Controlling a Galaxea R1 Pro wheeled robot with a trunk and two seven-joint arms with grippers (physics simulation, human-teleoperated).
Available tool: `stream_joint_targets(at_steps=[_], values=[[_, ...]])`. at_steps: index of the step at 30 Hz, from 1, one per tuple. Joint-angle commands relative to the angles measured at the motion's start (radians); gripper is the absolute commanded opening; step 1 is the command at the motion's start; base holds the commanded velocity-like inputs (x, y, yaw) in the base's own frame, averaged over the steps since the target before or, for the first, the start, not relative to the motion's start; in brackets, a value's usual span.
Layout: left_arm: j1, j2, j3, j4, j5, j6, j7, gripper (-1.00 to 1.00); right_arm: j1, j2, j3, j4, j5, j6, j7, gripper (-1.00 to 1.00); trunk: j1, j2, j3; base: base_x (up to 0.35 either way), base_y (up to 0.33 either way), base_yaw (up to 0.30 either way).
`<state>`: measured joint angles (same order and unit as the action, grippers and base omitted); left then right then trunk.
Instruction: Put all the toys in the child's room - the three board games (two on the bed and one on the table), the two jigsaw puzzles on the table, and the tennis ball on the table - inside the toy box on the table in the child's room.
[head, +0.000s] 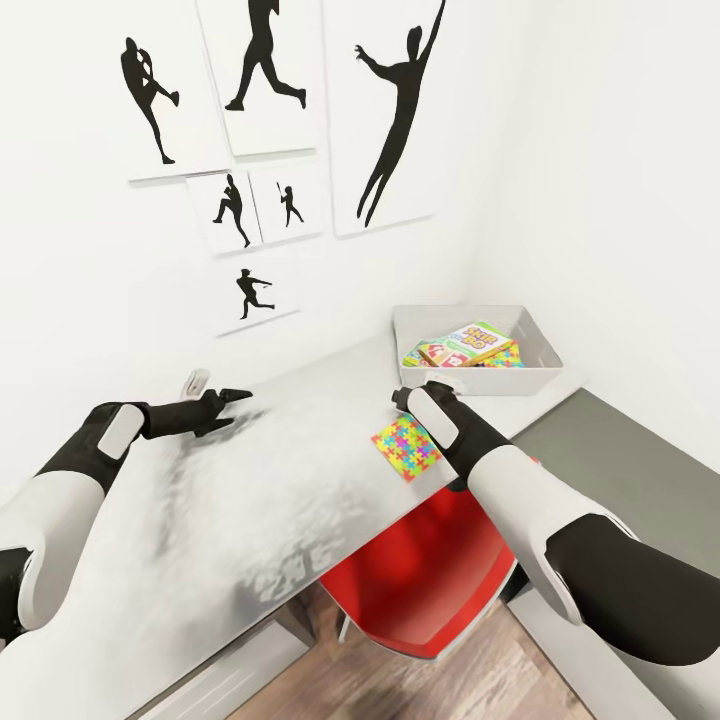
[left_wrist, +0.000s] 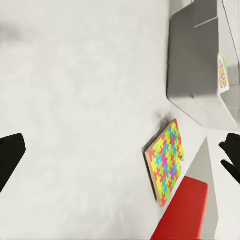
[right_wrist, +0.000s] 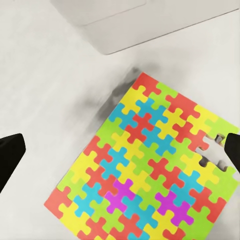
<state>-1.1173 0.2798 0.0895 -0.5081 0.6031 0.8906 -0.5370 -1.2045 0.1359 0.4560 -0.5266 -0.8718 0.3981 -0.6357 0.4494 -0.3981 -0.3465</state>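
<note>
Pale grey counter (head: 250, 470) runs to the corner, where the box (head: 545, 375) sits; that box is the landmark. In the head view it already holds the Skip-Bo game (head: 476, 342), a second game (head: 430, 352) beside it and a puzzle (head: 505, 356) against its near wall. A last puzzle (head: 407, 446) lies flat on the counter near the box, at the counter's edge above a red chair (head: 430, 580). The right tool (head: 408, 398) hangs over it, between it and the box; the left tool (head: 215, 400) is well apart from the box, over bare counter. In the left wrist view the puzzle (left_wrist: 166, 161) lies near the box (left_wrist: 192, 75), and the dark fingertips (left_wrist: 10, 155) stand wide apart, released and empty. In the right wrist view the puzzle (right_wrist: 150, 165) lies just below the box wall (right_wrist: 125, 25), and the fingers (right_wrist: 9, 155) are spread to either side of it, not yet closed. By my judgement most toys are stowed; this puzzle remains, and I cannot make out the ball or the third game.
</note>
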Motion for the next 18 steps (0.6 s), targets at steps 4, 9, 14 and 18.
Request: stream_joint_targets(at_steps=[4,9,14,18], values=[[-0.001,0.0,0.004,0.0,-0.003,0.026,-0.017,1.0,-0.001,-0.001,0.006,-0.001,-0.006,0.003,-0.007,1.0,0.001,-0.002,-0.002,0.0,0.0,0.0],[-0.001,0.002,0.005,0.0,-0.003,0.056,-0.037,1.0,-0.001,-0.001,0.006,-0.001,-0.006,0.003,-0.007,1.0,0.02,-0.037,-0.017,0.0,0.0,0.0],[-0.001,0.005,0.006,0.0,-0.003,0.062,-0.045,1.0,-0.001,-0.001,0.006,-0.001,-0.006,0.003,-0.007,1.0,0.02,-0.037,-0.017,0.0,0.0,0.0],[-0.001,0.014,0.005,0.0,-0.003,0.064,-0.047,1.0,-0.001,-0.002,0.006,-0.001,-0.006,0.003,-0.007,1.0,0.02,-0.037,-0.017,0.0,0.0,0.0]])
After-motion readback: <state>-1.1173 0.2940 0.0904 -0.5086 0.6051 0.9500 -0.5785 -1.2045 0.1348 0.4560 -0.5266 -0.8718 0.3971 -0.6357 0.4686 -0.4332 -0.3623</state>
